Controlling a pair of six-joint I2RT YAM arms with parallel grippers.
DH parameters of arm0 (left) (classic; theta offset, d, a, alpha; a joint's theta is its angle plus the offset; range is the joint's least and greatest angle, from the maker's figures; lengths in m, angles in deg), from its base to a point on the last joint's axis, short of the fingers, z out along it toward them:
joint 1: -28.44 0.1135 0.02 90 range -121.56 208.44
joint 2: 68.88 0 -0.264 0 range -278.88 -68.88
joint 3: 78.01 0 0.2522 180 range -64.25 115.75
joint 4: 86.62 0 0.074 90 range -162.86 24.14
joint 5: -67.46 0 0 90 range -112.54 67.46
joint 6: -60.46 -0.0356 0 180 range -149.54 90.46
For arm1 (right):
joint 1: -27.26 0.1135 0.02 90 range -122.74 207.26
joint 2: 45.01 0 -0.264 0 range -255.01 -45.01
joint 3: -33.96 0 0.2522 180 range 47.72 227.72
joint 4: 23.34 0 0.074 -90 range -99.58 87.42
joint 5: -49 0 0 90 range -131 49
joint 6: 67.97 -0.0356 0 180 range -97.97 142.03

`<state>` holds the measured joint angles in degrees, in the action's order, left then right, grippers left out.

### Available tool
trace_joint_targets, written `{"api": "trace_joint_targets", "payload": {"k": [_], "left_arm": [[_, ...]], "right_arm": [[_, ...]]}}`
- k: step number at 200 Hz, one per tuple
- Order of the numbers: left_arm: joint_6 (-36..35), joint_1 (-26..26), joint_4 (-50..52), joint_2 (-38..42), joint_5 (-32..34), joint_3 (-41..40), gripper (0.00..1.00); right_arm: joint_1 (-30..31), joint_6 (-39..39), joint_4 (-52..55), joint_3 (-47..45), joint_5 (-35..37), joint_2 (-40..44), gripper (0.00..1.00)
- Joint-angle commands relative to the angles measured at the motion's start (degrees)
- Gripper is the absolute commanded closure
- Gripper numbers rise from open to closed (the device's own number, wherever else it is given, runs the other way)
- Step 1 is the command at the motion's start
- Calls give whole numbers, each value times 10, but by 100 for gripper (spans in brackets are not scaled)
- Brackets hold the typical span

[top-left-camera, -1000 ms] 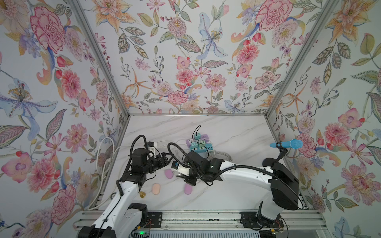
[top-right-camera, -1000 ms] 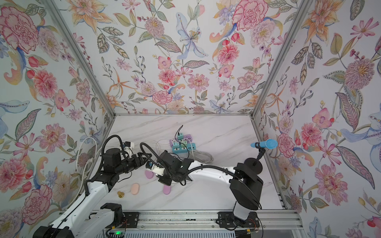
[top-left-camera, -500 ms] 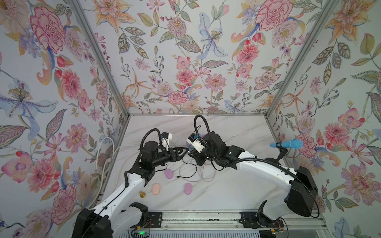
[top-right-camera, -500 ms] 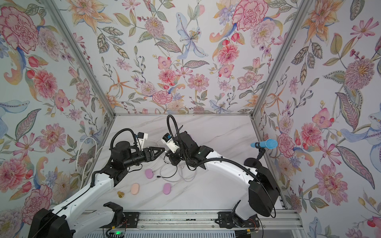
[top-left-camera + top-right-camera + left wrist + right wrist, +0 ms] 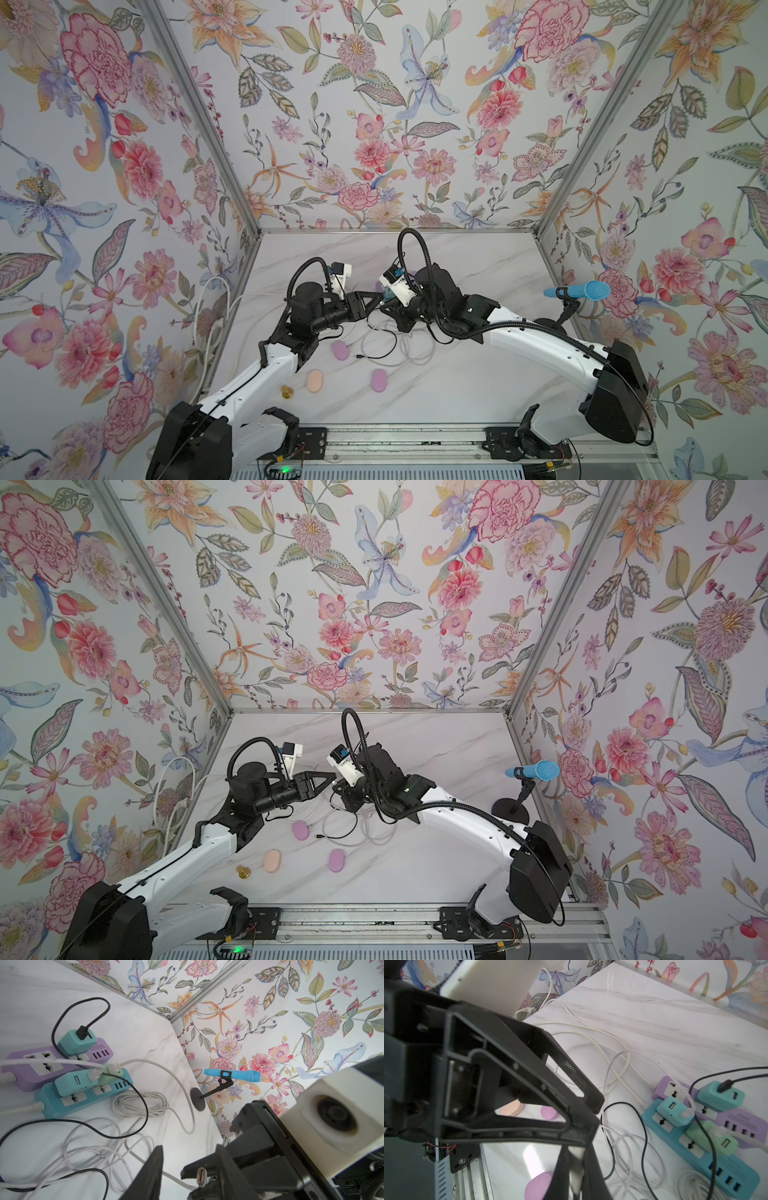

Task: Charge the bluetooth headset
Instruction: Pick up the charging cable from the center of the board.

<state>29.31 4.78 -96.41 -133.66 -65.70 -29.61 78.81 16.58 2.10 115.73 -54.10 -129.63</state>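
Left wrist view shows the right hand (image 5: 198, 1179) pinched shut on a small white plug (image 5: 201, 1175) at the end of a white cord, held up off the worktop (image 5: 128, 1022). The left hand (image 5: 375, 296) is just beside it, tip to tip in both top views. Its fingers (image 5: 150, 1174) stand a little apart, and I see nothing in them. Two power strips lie side by side on the worktop. The purple strip (image 5: 31, 1070) has one teal charger block (image 5: 75, 1043) stuck in it, and a black cord goes into that block. The blue strip (image 5: 83, 1099) holds a second teal block (image 5: 71, 1083) and a green block (image 5: 113, 1075), each with a white cord in it. Three small oval cases lie flat and shut nearer the front, apart from the plug: a purple case (image 5: 340, 350), a peach case (image 5: 315, 379) and a second purple case (image 5: 379, 380). I cannot tell what is inside them, or which one has the headset.
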Motion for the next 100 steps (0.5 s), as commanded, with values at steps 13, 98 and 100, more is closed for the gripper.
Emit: {"api": "trace_joint_targets", "payload": {"k": [13,98,100], "left_arm": [[11,-10,-34,-11,-14,17,71],[23,-17,-28,-5,-15,10,65],[22,-17,-27,-4,-15,10,65]], "right_arm": [[-1,-10,-13,-12,-2,13,100],[-14,-17,-23,-19,6,16,100],[-14,-17,-23,-18,6,16,100]]}}
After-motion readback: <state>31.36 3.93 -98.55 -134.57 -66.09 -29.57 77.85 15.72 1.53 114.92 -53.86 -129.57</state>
